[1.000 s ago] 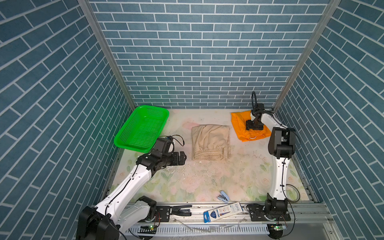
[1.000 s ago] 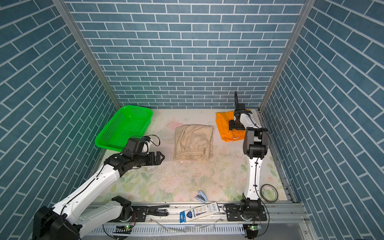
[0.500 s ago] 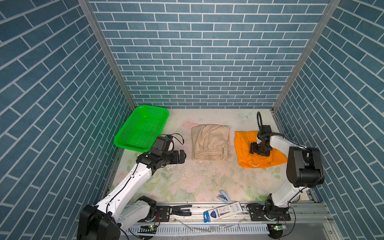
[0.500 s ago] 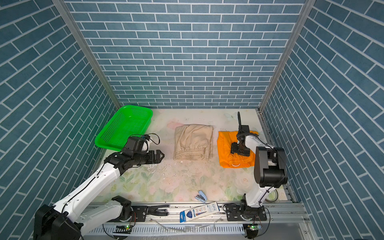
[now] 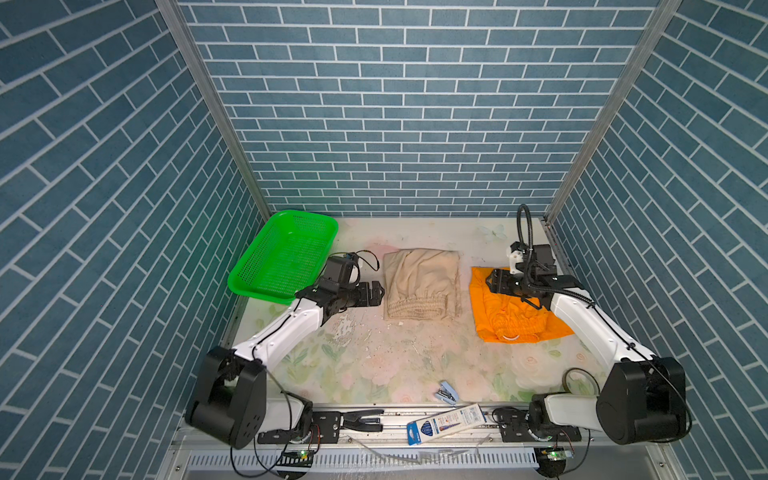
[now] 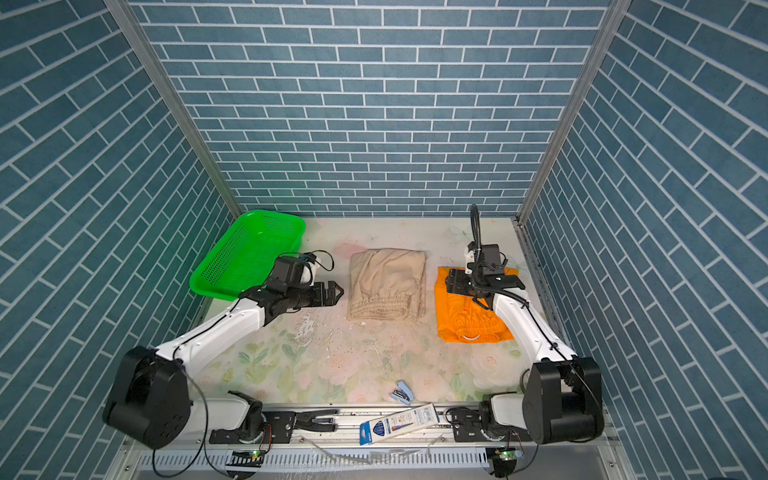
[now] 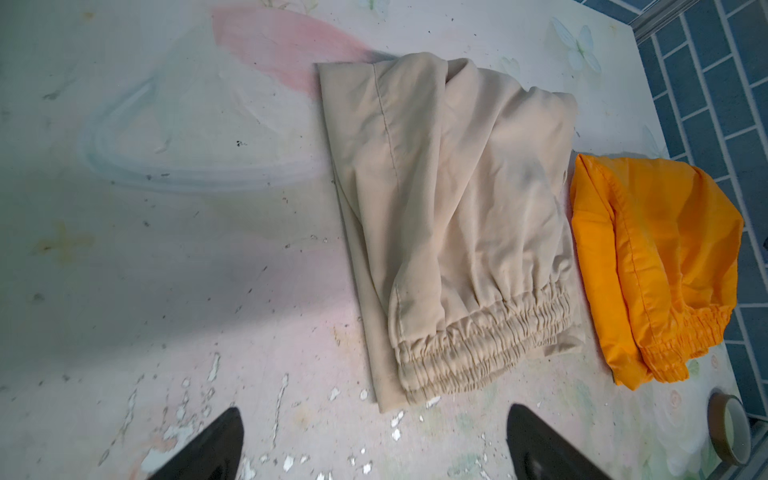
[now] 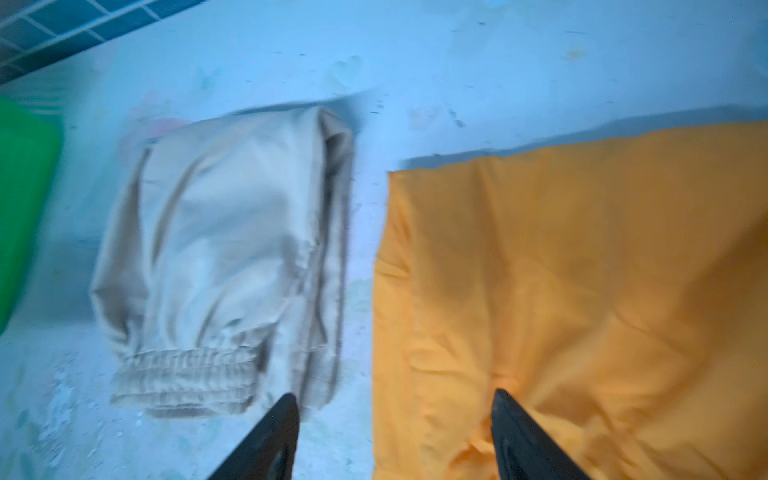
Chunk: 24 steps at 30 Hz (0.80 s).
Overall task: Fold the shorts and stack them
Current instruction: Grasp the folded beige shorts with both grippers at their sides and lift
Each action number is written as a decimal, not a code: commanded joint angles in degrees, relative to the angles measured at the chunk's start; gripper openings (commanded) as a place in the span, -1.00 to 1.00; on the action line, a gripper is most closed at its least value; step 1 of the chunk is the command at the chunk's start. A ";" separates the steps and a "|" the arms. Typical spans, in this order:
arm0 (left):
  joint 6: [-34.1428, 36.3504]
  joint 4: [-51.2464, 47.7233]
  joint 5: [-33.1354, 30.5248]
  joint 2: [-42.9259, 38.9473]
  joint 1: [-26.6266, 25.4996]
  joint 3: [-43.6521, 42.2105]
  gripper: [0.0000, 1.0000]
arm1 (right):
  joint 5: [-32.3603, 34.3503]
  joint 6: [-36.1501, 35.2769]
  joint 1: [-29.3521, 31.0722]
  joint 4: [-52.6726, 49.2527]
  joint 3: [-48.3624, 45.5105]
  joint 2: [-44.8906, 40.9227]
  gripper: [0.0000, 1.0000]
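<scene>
At the far left of the surface (image 5: 374,361) sits the green basket (image 5: 286,259), only its perforated floor showing inside, and both pairs of shorts lie outside it. The beige shorts (image 5: 419,282) are folded mid-surface with the waistband toward the near edge, and the orange shorts (image 5: 511,320) lie just to their right, not touching, a white drawstring loop at their near end. The left claw (image 5: 377,293) hangs released between basket and beige shorts, while the right claw (image 5: 491,284) is spread wide above the orange shorts' far left corner, grasping nothing.
</scene>
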 commanded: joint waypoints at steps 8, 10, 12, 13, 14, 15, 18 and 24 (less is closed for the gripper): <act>1.31 5.34 1.81 14.47 0.34 6.27 0.99 | -8.16 8.88 7.14 19.05 1.42 17.78 0.57; 1.01 5.44 1.41 16.29 0.36 6.75 0.99 | -8.62 8.90 7.32 19.66 2.83 21.18 0.59; 0.05 6.57 1.22 17.56 0.34 6.51 0.99 | -8.19 8.97 7.32 20.12 3.87 23.75 0.59; -0.38 7.38 1.39 17.93 0.34 6.25 0.99 | -7.80 8.98 7.32 20.12 4.18 24.70 0.59; -0.63 8.17 1.76 18.61 0.43 6.14 0.99 | -7.42 8.98 7.30 20.13 4.64 25.71 0.59; -1.02 8.62 2.13 19.29 0.42 6.22 0.99 | -7.34 9.07 7.27 20.19 4.89 26.56 0.59; -2.16 10.49 3.62 21.74 0.44 6.66 0.99 | -8.99 10.36 7.32 23.01 4.81 29.12 0.59; -3.51 12.80 5.84 25.97 0.36 7.46 0.81 | -11.20 12.68 7.41 25.86 4.74 33.41 0.59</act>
